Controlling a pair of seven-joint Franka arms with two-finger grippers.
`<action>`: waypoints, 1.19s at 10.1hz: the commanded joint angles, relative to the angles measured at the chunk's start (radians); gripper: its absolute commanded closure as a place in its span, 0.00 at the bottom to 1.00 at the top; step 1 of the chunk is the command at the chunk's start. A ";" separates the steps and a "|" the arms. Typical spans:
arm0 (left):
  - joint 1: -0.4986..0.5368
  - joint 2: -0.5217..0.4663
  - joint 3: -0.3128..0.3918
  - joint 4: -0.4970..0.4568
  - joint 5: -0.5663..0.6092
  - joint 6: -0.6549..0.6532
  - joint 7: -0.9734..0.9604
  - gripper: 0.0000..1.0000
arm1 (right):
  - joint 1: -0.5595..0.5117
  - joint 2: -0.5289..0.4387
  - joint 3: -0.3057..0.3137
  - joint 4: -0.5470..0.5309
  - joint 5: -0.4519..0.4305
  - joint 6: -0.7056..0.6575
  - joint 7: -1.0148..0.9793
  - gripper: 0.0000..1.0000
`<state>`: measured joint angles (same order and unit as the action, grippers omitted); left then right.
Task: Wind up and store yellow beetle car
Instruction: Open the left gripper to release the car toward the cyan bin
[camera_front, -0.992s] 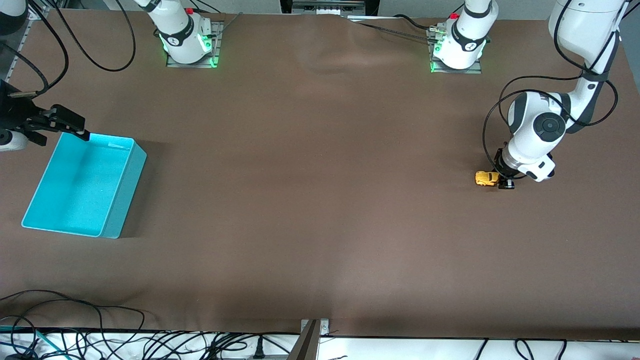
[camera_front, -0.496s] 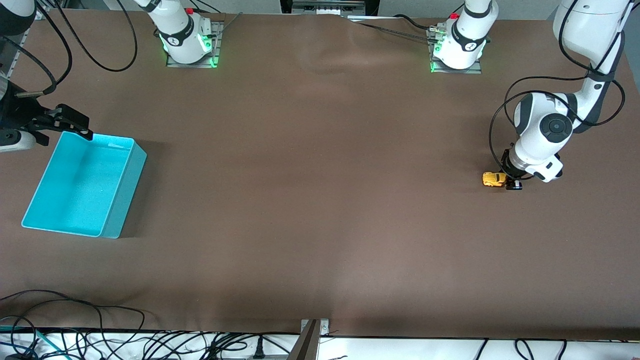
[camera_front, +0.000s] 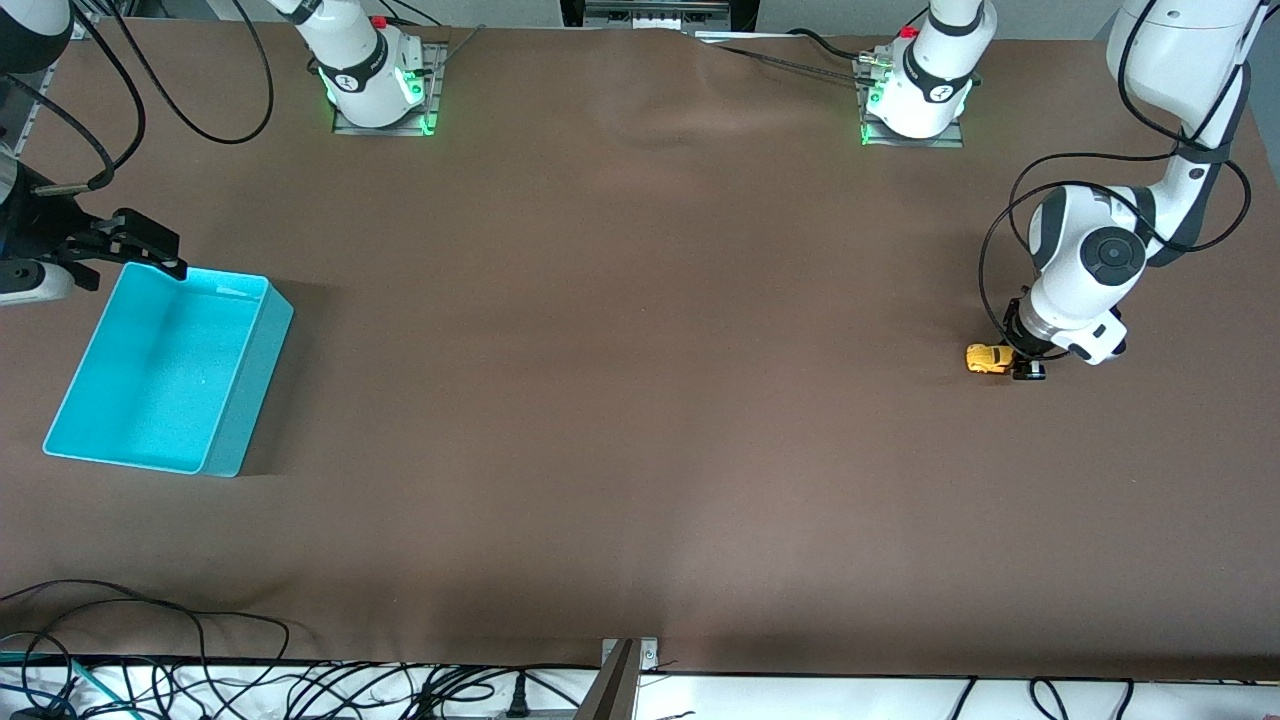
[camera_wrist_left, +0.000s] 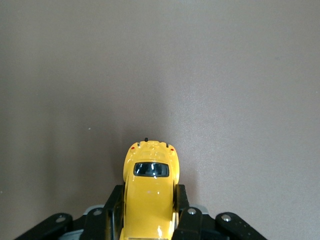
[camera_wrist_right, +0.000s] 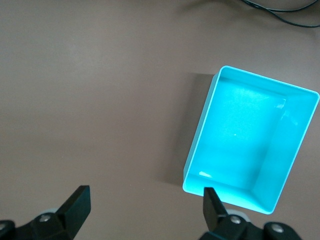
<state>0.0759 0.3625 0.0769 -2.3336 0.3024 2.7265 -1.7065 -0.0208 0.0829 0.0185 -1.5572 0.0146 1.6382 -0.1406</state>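
The yellow beetle car (camera_front: 986, 358) is a tiny rounded toy with dark windows, low at the table surface near the left arm's end. My left gripper (camera_front: 1016, 366) is shut on its sides. In the left wrist view the car (camera_wrist_left: 150, 187) sticks out from between the black fingers (camera_wrist_left: 113, 207), with one dark window and two small red lights showing at its free end. My right gripper (camera_front: 150, 250) hangs open and empty over the corner of the turquoise bin (camera_front: 255, 380). In the right wrist view the gripper (camera_wrist_right: 145, 197) has the bin (camera_wrist_right: 197, 135) beside one fingertip.
The bin stands empty at the right arm's end of the table. Both arm bases with green lights (camera_front: 380, 95) (camera_front: 915, 100) sit along the edge farthest from the front camera. Loose cables (camera_front: 150, 660) lie past the nearest edge.
The left gripper has drawn the car a short way toward the left arm's end of the table, then stopped. The right gripper has shifted only slightly by the bin.
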 joint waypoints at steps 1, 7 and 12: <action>0.012 0.090 0.010 0.033 0.038 0.027 -0.015 0.71 | 0.001 0.000 0.001 0.003 -0.016 -0.008 0.015 0.00; 0.012 0.088 0.020 0.039 0.037 0.027 -0.027 0.00 | 0.001 0.000 -0.002 0.002 -0.016 -0.006 0.015 0.00; 0.012 0.063 0.020 0.039 0.038 0.024 -0.015 0.00 | -0.001 0.000 -0.002 0.002 -0.016 -0.006 0.015 0.00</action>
<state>0.0810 0.4327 0.0964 -2.3090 0.3025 2.7514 -1.7073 -0.0215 0.0850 0.0168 -1.5580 0.0130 1.6382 -0.1382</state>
